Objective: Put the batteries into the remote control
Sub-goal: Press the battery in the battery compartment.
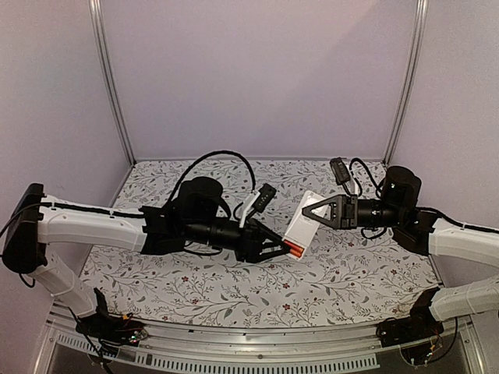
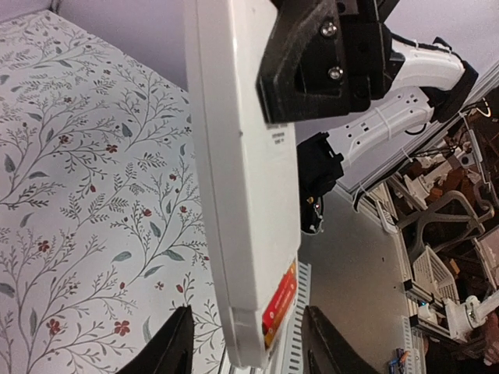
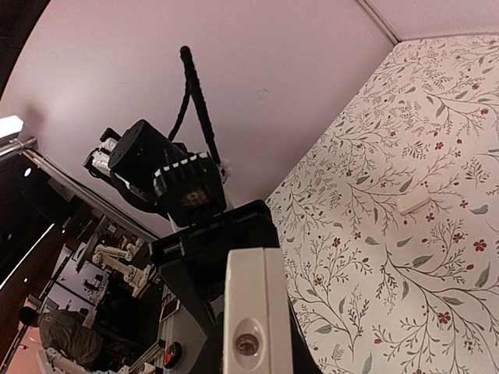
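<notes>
The remote control (image 1: 302, 224) is a white handset held tilted in the air above the middle of the table. My right gripper (image 1: 307, 210) is shut on its upper part, and its black fingers (image 2: 312, 66) clamp the body. An orange-red strip (image 2: 281, 300) shows at the back of the remote's lower end. I cannot tell whether that strip is the batteries or a label. My left gripper (image 2: 248, 319) is open, its two fingertips (image 2: 173, 339) standing either side of that lower end with gaps. In the right wrist view the remote (image 3: 253, 304) is seen end-on.
A floral cloth (image 1: 234, 288) covers the table. A small white flat piece (image 3: 412, 204) lies on it. Purple walls close off the back and sides. The metal front rail (image 1: 257, 351) runs past both arm bases.
</notes>
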You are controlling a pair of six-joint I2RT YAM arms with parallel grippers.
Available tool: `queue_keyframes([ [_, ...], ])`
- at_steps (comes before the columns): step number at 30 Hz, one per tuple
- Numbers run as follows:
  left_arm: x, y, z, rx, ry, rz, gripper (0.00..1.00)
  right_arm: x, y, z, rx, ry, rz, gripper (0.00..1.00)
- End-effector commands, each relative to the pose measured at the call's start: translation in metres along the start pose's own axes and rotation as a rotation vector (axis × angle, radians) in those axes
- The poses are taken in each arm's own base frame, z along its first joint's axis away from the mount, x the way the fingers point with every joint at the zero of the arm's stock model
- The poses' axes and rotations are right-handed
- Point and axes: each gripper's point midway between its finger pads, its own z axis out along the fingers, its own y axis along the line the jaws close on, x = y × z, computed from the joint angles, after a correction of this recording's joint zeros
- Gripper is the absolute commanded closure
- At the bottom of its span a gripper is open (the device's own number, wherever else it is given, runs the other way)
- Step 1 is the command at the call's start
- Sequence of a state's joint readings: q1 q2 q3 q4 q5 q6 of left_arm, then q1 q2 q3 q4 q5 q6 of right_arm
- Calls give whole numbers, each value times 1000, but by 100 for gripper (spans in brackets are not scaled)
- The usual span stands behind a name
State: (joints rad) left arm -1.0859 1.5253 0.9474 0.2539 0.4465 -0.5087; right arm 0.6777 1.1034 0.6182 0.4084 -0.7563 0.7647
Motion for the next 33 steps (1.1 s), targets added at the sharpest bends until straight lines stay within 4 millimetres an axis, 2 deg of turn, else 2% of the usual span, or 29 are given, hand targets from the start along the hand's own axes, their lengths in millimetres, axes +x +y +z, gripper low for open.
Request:
queue_keyframes([
  [1,-14,0,4,51,-35,-51,55,-12,25,3,-75,-6,-87,100],
  [12,-6,12,11,20,-1,-84,82,-10,31,3,-101,-1,-110,100],
  [16,-5,11,11,36,10,-88,84,-11,33,2,-105,-3,-115,100],
  [17,-4,10,11,44,15,-92,82,-11,33,2,-105,-3,-116,100],
  [18,-5,9,11,50,17,-94,75,-11,34,2,-106,-4,-116,100],
  [20,-7,10,9,46,10,-96,55,-11,33,2,-102,-8,-117,100],
  [24,-9,13,8,34,0,-92,42,-13,33,1,-97,-17,-119,100],
  [26,-7,12,9,38,4,-93,42,-12,34,1,-99,-16,-120,100],
  [28,-8,11,10,47,6,-92,57,-12,33,1,-98,-12,-116,100],
  [30,-8,12,10,42,12,-91,65,-11,31,2,-96,-11,-113,100],
  [32,-9,13,9,36,16,-82,61,-11,28,2,-85,-13,-105,100],
  [33,-8,15,8,28,18,-78,52,-11,27,2,-79,-14,-102,100],
])
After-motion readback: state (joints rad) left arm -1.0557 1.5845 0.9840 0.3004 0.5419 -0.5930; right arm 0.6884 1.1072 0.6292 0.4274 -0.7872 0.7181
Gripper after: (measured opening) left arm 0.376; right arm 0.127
